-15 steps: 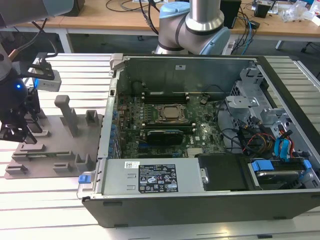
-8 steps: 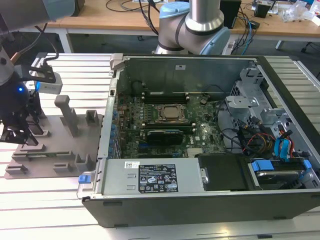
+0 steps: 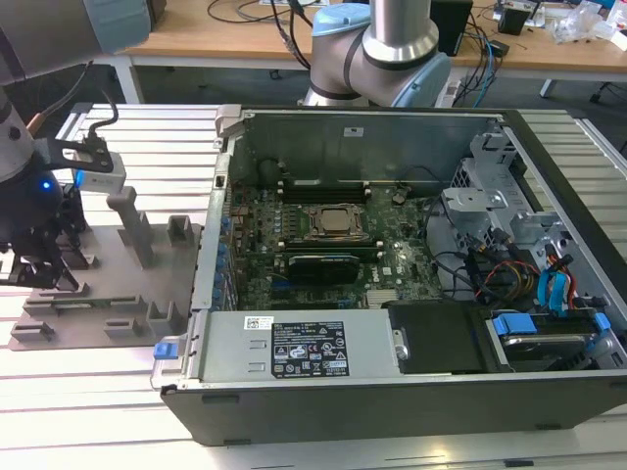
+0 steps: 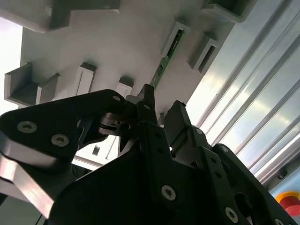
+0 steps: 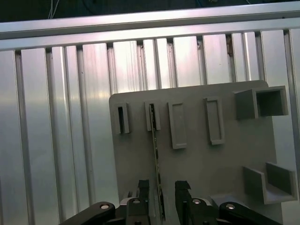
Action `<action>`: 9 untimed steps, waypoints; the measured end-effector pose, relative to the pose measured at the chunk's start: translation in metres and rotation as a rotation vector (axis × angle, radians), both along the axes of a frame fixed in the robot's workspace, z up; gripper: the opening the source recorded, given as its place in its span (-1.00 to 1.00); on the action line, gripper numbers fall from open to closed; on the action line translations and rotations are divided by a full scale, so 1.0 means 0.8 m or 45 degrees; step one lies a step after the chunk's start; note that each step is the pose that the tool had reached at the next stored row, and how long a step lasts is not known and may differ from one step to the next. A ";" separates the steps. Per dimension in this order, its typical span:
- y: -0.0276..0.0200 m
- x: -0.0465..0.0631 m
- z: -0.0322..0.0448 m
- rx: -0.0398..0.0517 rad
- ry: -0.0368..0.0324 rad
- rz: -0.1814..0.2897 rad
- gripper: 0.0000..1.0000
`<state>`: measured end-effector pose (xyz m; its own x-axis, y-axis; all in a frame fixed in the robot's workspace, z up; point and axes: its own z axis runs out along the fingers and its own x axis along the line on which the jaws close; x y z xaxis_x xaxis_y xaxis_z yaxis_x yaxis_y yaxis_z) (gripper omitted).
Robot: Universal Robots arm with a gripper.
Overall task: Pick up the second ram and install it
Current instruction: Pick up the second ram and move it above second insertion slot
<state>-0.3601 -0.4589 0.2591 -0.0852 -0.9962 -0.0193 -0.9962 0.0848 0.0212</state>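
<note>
We note the pincer (image 5: 162,185) open above the second ram (image 5: 156,150). Holder blocks (image 5: 177,124) stand close beside its slot. Toward the computer case (image 3: 211,245), a tall post (image 3: 132,223) rises in the way.

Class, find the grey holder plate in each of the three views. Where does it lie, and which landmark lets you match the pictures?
Exterior view: the grey holder plate lies at the exterior view's left, beside the open computer case.
First wrist view: the plate lies on the ribbed table, beyond the gripper.
Second wrist view: the plate lies beyond the gripper.
Shared landmark: the gripper, open above the green ram in both wrist views.
</note>
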 end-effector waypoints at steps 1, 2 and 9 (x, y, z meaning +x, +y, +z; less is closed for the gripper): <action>0.0000 0.000 -0.0032 0.000 -0.0001 0.000 -0.28; 0.0000 0.000 -0.0093 0.000 0.0000 0.000 -0.28; 0.0000 0.000 -0.0277 0.000 0.0000 0.001 -0.28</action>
<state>-0.3601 -0.4589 0.2369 -0.0846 -0.9962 -0.0193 -0.9962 0.0842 0.0212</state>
